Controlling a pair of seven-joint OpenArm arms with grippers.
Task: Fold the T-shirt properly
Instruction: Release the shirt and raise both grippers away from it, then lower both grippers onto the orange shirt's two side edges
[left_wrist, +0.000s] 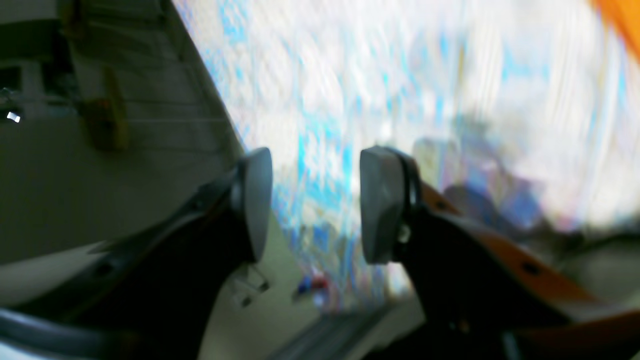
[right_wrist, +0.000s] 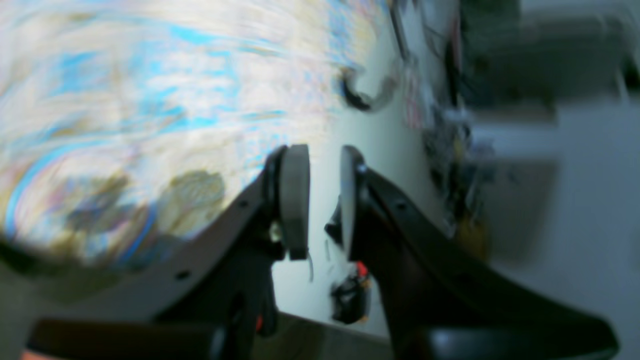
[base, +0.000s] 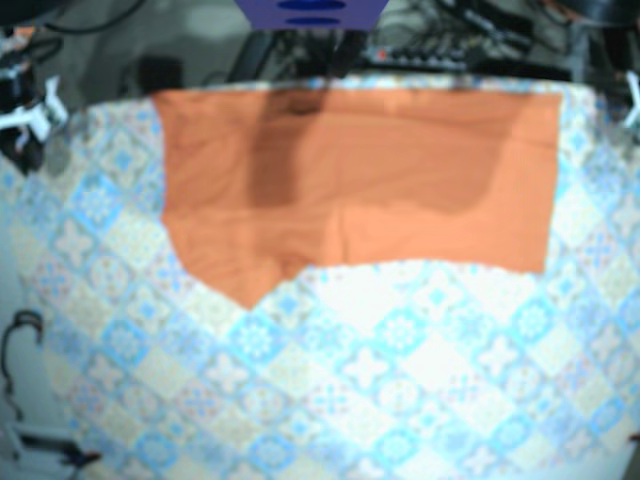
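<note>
The orange T-shirt lies flat across the far half of the table in the base view. Its near edge is uneven, with a point hanging down at the left. Neither arm shows clearly in that view. In the blurred left wrist view my left gripper is open over the patterned cloth, nothing between its pads, and a sliver of the T-shirt shows at the top right corner. My right gripper hangs at the table's edge in the right wrist view, its fingers a small gap apart and empty.
A blue and white tiled tablecloth covers the table. A black cable loops off the left edge. Cables and equipment sit behind the far edge. Clutter lies beyond the table's side.
</note>
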